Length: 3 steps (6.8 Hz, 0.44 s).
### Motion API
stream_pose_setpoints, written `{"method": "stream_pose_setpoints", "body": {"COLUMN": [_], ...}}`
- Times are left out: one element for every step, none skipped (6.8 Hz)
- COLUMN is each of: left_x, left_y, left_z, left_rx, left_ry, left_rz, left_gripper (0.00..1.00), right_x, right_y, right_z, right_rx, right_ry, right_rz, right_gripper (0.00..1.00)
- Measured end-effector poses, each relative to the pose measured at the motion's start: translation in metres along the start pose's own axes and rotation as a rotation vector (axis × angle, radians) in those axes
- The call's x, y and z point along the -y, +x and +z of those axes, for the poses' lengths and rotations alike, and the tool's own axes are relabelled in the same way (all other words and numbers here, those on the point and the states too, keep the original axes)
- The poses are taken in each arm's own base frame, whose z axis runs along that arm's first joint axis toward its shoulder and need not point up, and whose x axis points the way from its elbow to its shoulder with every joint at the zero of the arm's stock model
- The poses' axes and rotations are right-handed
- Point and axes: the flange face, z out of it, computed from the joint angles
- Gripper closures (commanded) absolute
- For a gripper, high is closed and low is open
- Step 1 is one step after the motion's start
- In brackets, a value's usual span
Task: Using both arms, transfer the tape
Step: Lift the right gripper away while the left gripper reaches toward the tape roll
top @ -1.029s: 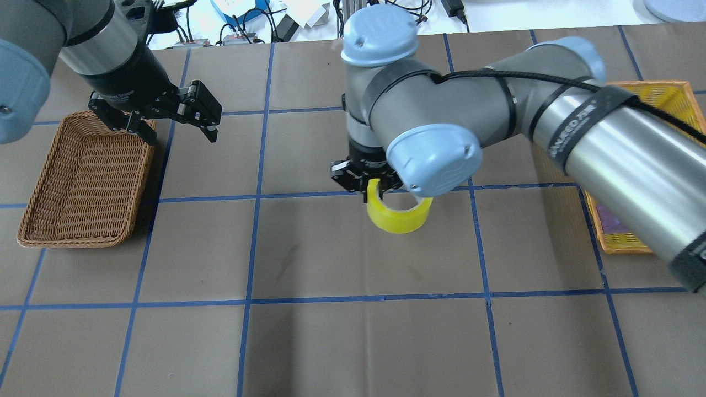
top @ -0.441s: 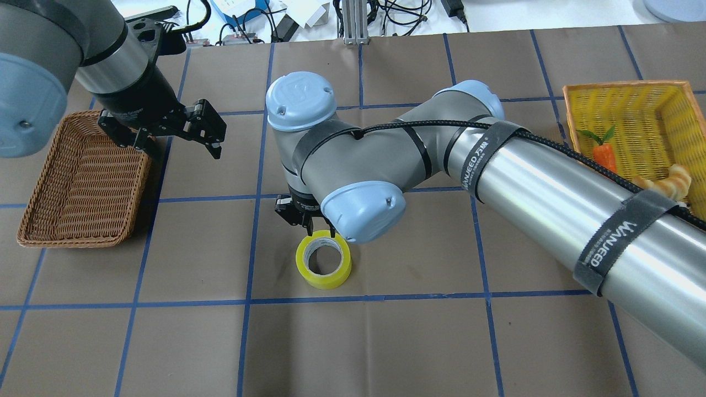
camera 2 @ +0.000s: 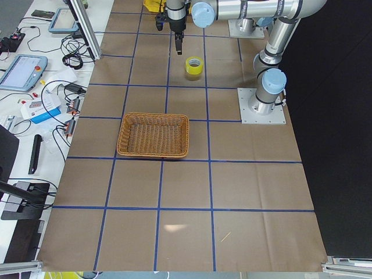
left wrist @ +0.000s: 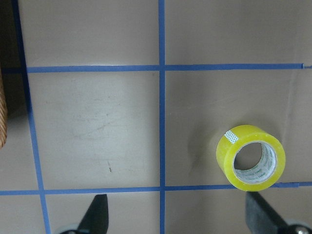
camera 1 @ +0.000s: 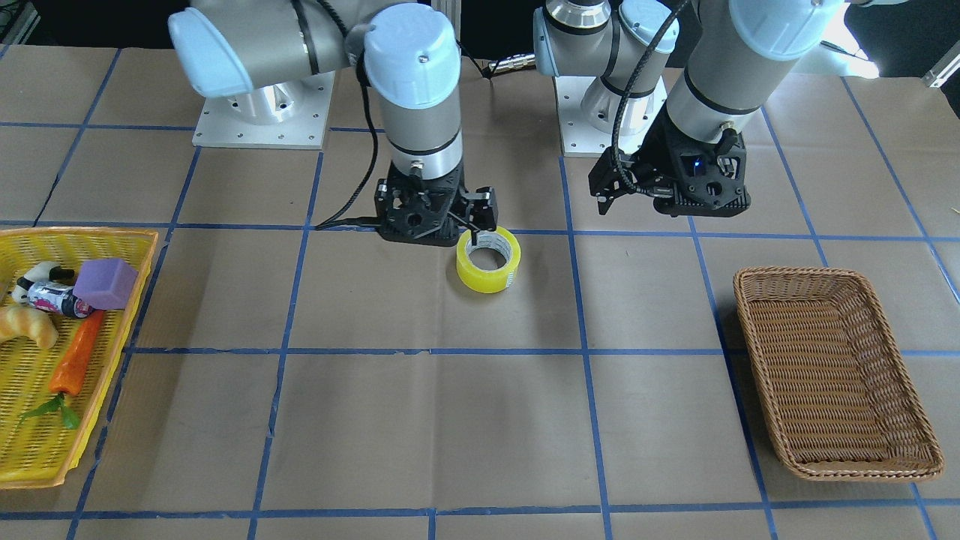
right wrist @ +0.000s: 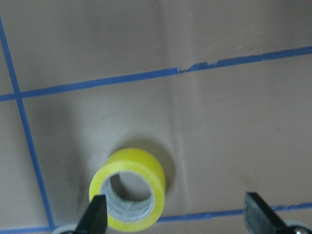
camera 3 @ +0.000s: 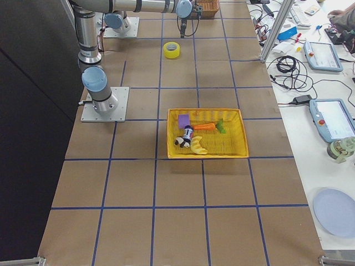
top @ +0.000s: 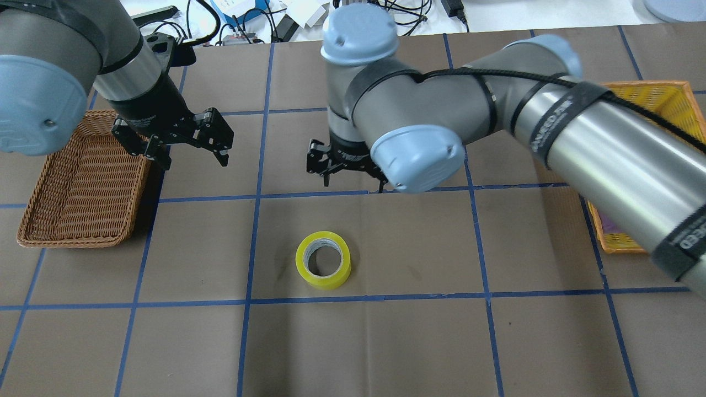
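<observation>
The tape (top: 323, 260), a translucent yellow roll with a grey-white core, lies flat on the brown table; it also shows in the front view (camera 1: 488, 259). My right gripper (top: 353, 182) is open and empty. It hangs above the table just behind the roll, clear of it. Its wrist view shows the roll (right wrist: 129, 190) low and left between the open fingers (right wrist: 95, 214). My left gripper (top: 194, 160) is open and empty, in the air to the roll's left near the wicker basket. Its wrist view has the roll (left wrist: 251, 163) at the lower right.
A brown wicker basket (top: 83, 182) stands empty at the table's left. A yellow basket (camera 1: 45, 375) on the right side holds a carrot (camera 1: 75, 360), a purple block (camera 1: 105, 283), a croissant toy (camera 1: 26, 326) and a small bottle. Blue tape lines grid the table.
My right gripper carried the tape left and down, set it flat on the table, let go, and has risen and drawn back. My left gripper shifted slightly toward the centre.
</observation>
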Motion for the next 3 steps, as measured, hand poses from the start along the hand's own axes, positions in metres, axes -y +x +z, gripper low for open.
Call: {"method": "stream_pose_setpoints", "body": {"left_x": [0.0,-0.002,-0.007], "left_y": [0.007,0.022,0.042], "left_z": [0.027,0.057,0.088], "left_rx": [0.001,0.005,0.008], "left_ry": [-0.03,-0.025,0.001], "left_rz": [-0.014,-0.03,-0.041], "left_gripper": [0.0,0.0,0.0], "right_x": [0.024,0.032,0.031], "right_y": [0.042,0.072,0.086], "right_z": [-0.031,-0.053,-0.064], "right_rx": [0.006,-0.011,-0.036], "right_ry": [0.033,0.061,0.079], "right_rz": [-0.007,-0.013,-0.018], "right_gripper": [0.0,0.0,0.0]}}
